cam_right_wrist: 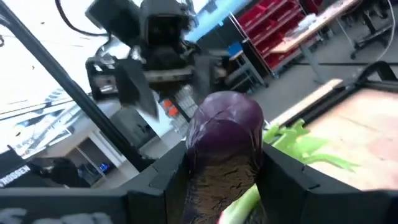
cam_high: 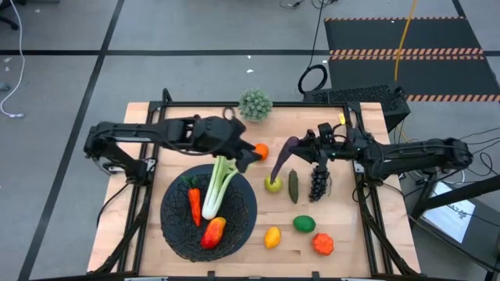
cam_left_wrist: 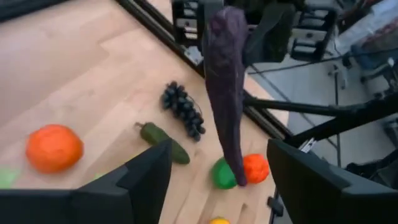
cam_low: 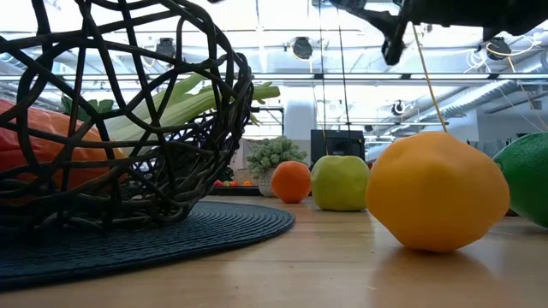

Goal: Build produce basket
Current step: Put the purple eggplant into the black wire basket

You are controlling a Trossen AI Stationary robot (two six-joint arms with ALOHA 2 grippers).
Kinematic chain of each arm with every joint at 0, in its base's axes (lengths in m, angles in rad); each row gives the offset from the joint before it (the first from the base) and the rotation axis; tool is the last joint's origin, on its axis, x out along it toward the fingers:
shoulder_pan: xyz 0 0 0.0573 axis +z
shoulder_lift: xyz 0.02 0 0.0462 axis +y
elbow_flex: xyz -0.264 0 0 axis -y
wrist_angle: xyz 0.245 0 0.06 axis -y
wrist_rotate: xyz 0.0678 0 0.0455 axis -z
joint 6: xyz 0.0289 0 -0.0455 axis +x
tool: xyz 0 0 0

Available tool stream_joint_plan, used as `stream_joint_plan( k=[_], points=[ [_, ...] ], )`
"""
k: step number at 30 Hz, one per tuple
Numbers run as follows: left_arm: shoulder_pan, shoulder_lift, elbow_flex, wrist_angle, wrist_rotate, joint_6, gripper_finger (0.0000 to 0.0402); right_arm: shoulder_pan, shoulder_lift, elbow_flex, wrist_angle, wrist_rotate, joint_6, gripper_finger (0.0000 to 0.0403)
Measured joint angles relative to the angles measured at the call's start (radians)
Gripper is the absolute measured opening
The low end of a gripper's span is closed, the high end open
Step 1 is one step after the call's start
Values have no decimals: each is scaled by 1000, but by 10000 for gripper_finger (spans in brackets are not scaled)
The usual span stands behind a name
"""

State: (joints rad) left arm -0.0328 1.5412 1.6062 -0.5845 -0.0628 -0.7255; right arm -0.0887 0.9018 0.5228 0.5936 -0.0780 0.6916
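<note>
The black mesh basket sits on a dark mat and holds the carrot, the celery and the mango. My right gripper is shut on a long dark purple eggplant, which is above the green apple. My left gripper hovers open at the basket's far right rim, beside the orange. The cucumber, grapes, lime, lemon and tomato lie on the table. My right gripper pinches the eggplant between its two fingers at the thick upper end. It comes from the table's right side. The eggplant is lifted clear and hangs slanting down below the fingers, its thin tip lowest.
A spiky green ball plant stands at the table's far edge. The bare wood left of the basket is free. In the low view the lemon and the basket fill the foreground.
</note>
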Motion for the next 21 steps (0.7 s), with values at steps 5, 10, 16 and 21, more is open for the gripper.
stream_joint_plan(
  k=[5,10,16,21],
  points=[
    [25,83,1,70,71,39,271,0,30,5,64,-5,-43,153],
    [47,147,1,100,82,54,271,0,32,9,91,-3,-133,153],
    [61,196,0,252,102,118,271,0,30,11,126,0,-203,153],
    [77,210,0,283,148,131,271,-4,32,11,143,2,-210,153]
  ],
)
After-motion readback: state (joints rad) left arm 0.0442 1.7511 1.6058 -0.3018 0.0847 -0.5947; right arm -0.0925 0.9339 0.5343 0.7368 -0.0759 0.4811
